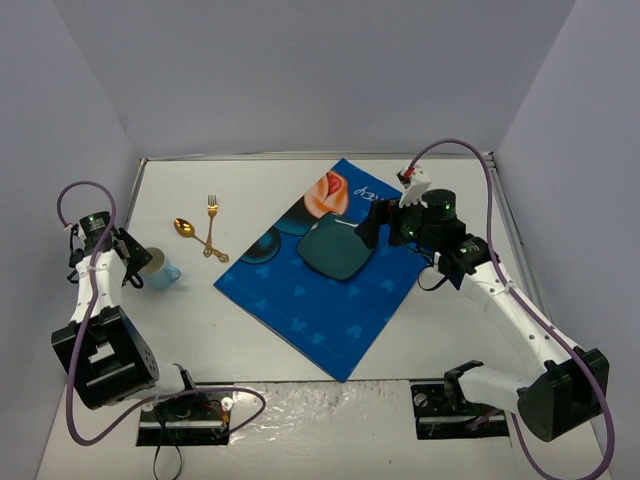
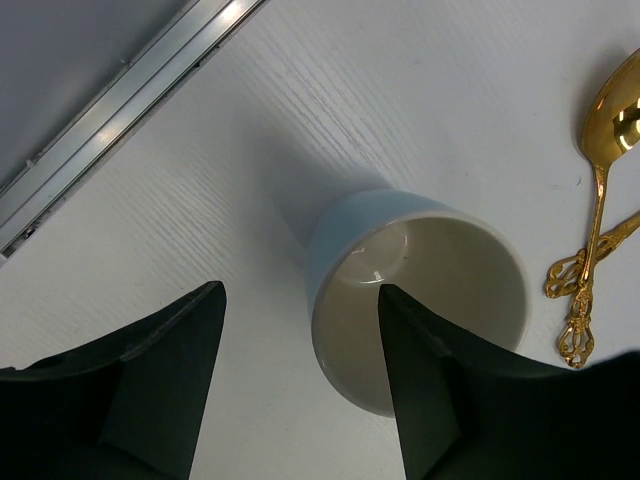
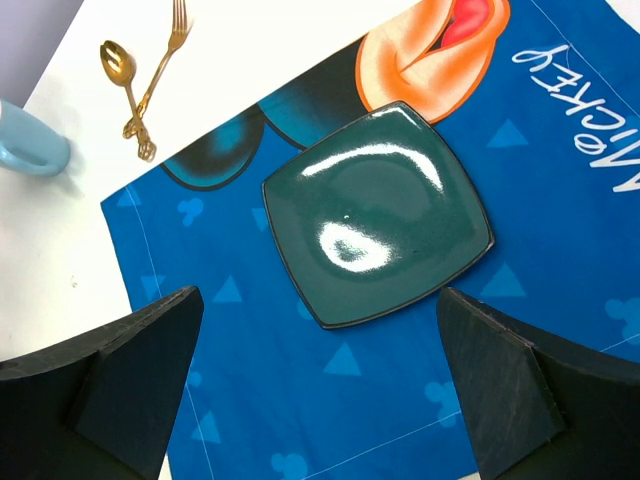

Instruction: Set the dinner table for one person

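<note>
Setup: the large flat white rectangular desk with a thin metal rim (image 1: 200, 335) spans the whole work area under both arms. Right of centre on it, a blue cartoon-print cloth mat (image 1: 330, 310) lies skewed, with a dark green glossy square plate (image 3: 375, 210) on its middle. A gold spoon (image 2: 612, 110) and a gold fork (image 1: 211, 205) lie on bare desk left of the mat, their handles meeting.

Left arm: a pale blue ceramic cup with a cream inside (image 2: 450, 265) stands near the desk's left edge. Its mouth is up as far as I can tell, so its long axis is vertical. The left gripper (image 2: 300, 300) sits above it, one finger over the mouth and the other outside the wall, with the near wall between them. The fingers are part-open. The outer one is apart from the wall, so nothing is gripped yet.

Right arm: the right gripper (image 3: 320, 300) hovers above the plate, fingers spread wide and empty.

Judgement: the cup is the step in hand, and the left arm is far nearer. The mat lies to the cup's right. A one-wall pinch needs to be firm before lifting, or the cup may tip.
</note>
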Available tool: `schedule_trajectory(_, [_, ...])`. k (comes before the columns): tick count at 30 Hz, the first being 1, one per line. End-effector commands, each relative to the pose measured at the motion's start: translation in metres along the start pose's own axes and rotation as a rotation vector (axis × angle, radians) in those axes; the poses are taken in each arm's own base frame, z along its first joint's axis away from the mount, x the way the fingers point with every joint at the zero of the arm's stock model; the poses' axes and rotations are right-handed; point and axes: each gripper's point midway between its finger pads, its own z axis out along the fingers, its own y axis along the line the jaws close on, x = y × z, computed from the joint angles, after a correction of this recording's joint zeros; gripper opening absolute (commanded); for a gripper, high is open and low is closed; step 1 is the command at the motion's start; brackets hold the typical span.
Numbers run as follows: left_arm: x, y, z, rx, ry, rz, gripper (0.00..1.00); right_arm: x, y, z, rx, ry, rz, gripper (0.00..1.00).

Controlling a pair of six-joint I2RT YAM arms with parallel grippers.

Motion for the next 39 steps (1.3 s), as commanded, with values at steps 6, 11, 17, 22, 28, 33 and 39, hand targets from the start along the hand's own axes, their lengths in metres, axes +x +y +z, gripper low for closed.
schedule_trajectory(6, [-0.015,-0.010,0.007,0.037,-0.050,-0.005,0.45,-0.015,0.009,-0.008,-0.029,-0.074,-0.055,1.00])
schedule_trajectory(11, [-0.022,-0.013,-0.003,0.050,-0.064,0.002,0.14,-0.017,0.013,-0.007,-0.031,-0.074,-0.082,0.99])
schedule_trajectory(17, [-0.030,-0.024,-0.043,0.074,-0.084,0.026,0.00,-0.026,0.035,-0.003,-0.075,-0.068,-0.150,0.99])
schedule_trajectory(22, [-0.036,-0.055,-0.099,0.117,-0.147,0.101,0.00,-0.025,0.073,0.012,-0.149,-0.040,-0.232,0.99])
schedule_trajectory(28, [-0.004,-0.103,-0.139,0.239,-0.136,0.116,0.00,-0.024,0.126,0.031,-0.244,-0.024,-0.350,0.97])
schedule_trajectory(33, [0.030,-0.150,-0.159,0.332,-0.101,0.175,0.00,-0.031,0.172,0.043,-0.317,-0.042,-0.447,0.93])
schedule_trajectory(39, [0.052,-0.190,-0.184,0.391,-0.111,0.237,0.00,-0.017,0.210,0.062,-0.348,-0.017,-0.490,0.84])
